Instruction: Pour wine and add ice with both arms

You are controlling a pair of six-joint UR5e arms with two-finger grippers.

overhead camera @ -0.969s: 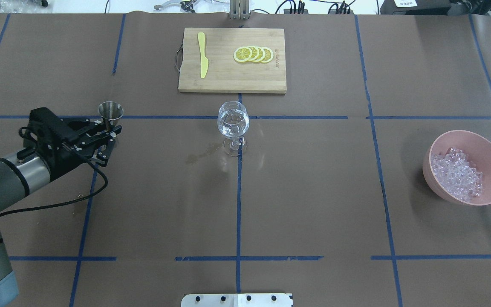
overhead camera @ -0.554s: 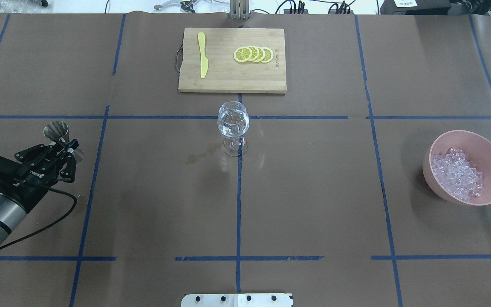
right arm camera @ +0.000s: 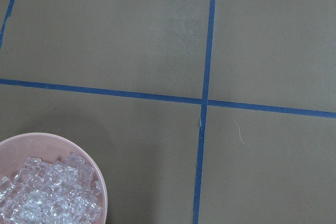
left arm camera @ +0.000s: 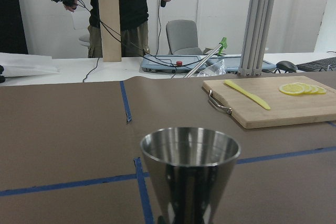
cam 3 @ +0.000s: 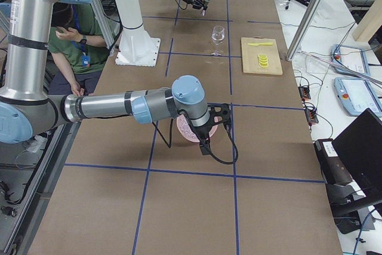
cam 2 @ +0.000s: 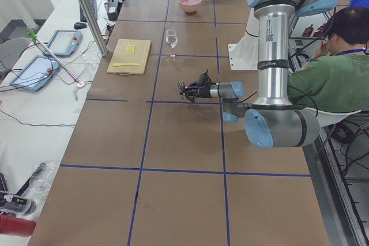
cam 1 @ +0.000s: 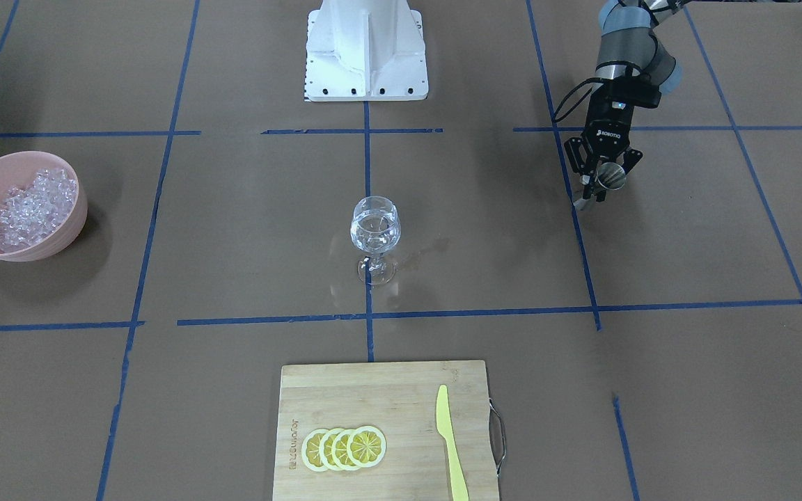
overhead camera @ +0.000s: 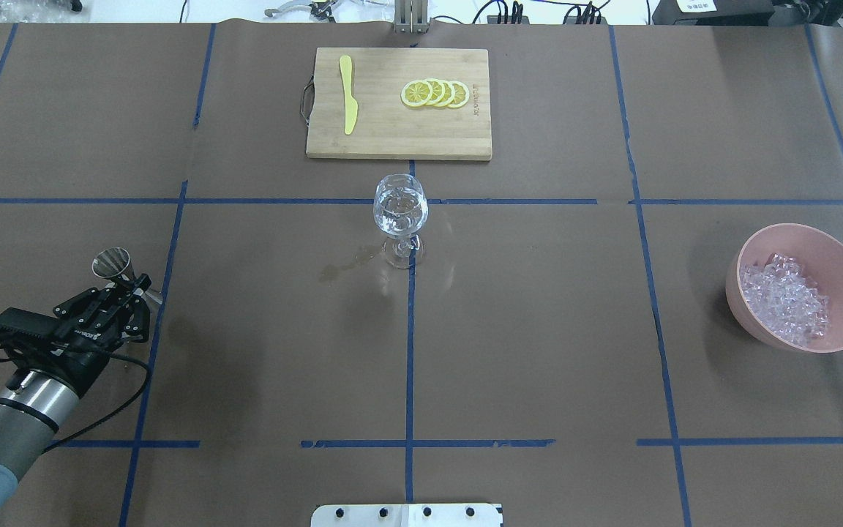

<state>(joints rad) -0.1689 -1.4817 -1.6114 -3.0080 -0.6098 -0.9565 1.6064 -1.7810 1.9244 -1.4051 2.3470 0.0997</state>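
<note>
Right tool (cam 3: pixel 205 138) (dark, fingers indistinct)

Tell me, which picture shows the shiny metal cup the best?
The left wrist view: the metal cup fills the foreground, upright, its open rim plain. The overhead and front-facing views show it small, held in the left gripper. Both side views show only a tiny speck; the right wrist view misses it.

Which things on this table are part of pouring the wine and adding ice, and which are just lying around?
For the job: wine glass, steel jigger held in the left gripper, ice, pink bowl holding it.
Lying about: cutting board, lemon slices, yellow knife.
</note>
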